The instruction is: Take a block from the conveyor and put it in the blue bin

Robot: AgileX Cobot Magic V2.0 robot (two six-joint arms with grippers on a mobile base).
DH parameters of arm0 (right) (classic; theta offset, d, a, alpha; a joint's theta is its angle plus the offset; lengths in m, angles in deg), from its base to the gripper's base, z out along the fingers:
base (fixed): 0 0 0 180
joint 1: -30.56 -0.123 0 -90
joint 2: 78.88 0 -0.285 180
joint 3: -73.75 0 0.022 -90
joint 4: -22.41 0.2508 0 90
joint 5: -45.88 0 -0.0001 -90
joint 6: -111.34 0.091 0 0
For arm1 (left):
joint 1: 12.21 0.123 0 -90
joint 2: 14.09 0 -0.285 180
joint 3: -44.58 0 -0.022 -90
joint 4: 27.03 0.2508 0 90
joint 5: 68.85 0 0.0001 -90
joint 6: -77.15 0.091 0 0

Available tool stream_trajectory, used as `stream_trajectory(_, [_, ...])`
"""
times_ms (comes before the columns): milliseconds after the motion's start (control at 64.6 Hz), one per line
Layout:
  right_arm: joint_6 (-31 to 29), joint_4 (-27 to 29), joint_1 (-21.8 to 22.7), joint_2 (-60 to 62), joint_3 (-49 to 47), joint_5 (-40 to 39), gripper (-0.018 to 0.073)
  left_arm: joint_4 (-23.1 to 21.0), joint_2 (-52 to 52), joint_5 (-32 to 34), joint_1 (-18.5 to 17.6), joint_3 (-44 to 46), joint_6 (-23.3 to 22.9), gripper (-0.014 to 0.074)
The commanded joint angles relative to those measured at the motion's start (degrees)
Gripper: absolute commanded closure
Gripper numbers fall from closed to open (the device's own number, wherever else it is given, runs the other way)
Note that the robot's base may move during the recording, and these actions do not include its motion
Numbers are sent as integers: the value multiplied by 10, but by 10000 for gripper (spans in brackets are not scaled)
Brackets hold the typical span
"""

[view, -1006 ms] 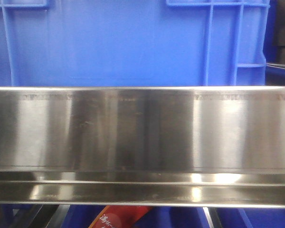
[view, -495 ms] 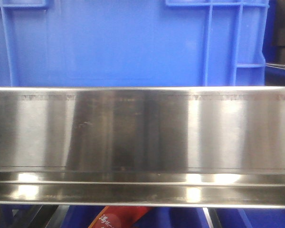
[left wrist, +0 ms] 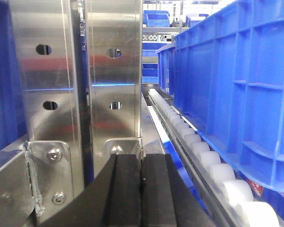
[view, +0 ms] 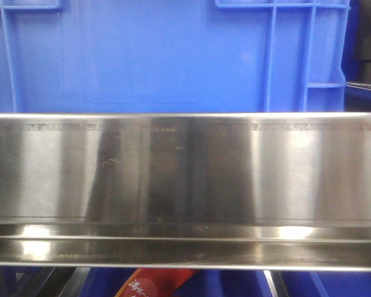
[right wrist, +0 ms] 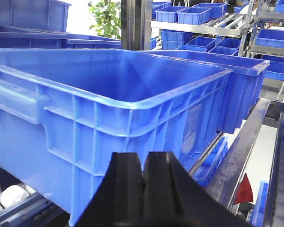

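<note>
Filling the upper half of the front view, the ribbed wall of a blue bin (view: 173,55) is seen behind a wide brushed steel rail (view: 185,173) that spans the frame. A scrap of red packaging (view: 157,286) is glimpsed below the rail.

The left gripper (left wrist: 141,189) is shown from its wrist camera with its two black pads pressed together, only a thin seam left between them, and nothing is held. Straight ahead of it, two perforated steel posts (left wrist: 80,75) are seen, bolted to a bracket. To its right, a row of white rollers (left wrist: 213,170) is seen running away from it, and a blue crate wall (left wrist: 241,85) is seen beyond the rollers.

The right gripper (right wrist: 143,189) is likewise seen with its black pads closed tight together and nothing between them. The bin (right wrist: 109,99) is seen just ahead of and above the pads, its rimmed corner facing the tool and its inside visible. More blue crates (right wrist: 199,14) are seen on shelving far beyond. A small red flag (right wrist: 244,189) is seen to the right of the tool.

Neither the block nor the conveyor belt can be made out in any view.
</note>
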Motion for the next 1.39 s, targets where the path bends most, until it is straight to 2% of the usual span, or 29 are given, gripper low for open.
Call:
stream_trajectory(0, [-2, -3, -2, 1, 1, -16, 722, 1, -3, 11, -4, 1, -4, 707])
stream_trajectory(371, [-2, -5, -2, 1, 1, -16, 722, 1, -3, 11, -4, 1, -4, 707])
stream_trajectory(464, [15, -45, 5, 1, 3, -20, 722, 1, -3, 11, -4, 1, -4, 707])
stream_trajectory(573, [84, -112, 48, 9, 9, -31, 722, 1, -3, 11, -4, 1, -4, 707])
stream_trajectory(805, [102, -117, 176, 72, 82, -66, 722, 1, -3, 11, -4, 1, -4, 707])
stream_trajectory(913, [117, -117, 212, 116, 133, -83, 722, 1, -3, 11, -4, 1, -4, 707])
stream_trajectory(1114, [121, -118, 237, 194, 216, -101, 722, 1, -3, 11, -4, 1, -4, 707])
stream_trajectory(1377, [121, -118, 239, 194, 281, -174, 722, 1, -3, 11, -4, 1, -4, 707])
